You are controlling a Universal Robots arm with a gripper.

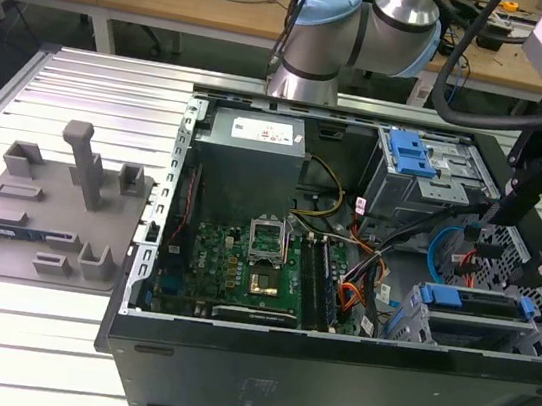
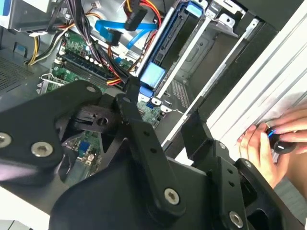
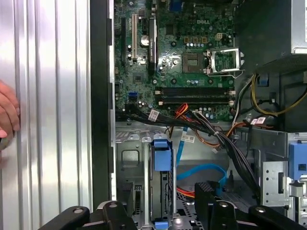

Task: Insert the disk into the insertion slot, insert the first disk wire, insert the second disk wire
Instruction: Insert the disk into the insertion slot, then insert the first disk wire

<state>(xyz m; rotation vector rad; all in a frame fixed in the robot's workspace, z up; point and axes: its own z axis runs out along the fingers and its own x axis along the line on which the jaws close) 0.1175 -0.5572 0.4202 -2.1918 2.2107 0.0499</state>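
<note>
**Disk sits in its cage**

Your gripper hangs over the insertion slot, a light grey perforated sheet-metal bay, with its jaws apart and empty. The disk lies inside the bay, showing its bright blue plastic carrier. A flat blue cable loops loose just beside it, crowding that edge.

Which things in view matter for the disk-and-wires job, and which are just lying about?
For the job:
disk, sitting in the slot
blue cable, likely a disk wire

Just lying about:
grey parts tray
power supply
motherboard
grey box with blue tab
a person's hand
</note>
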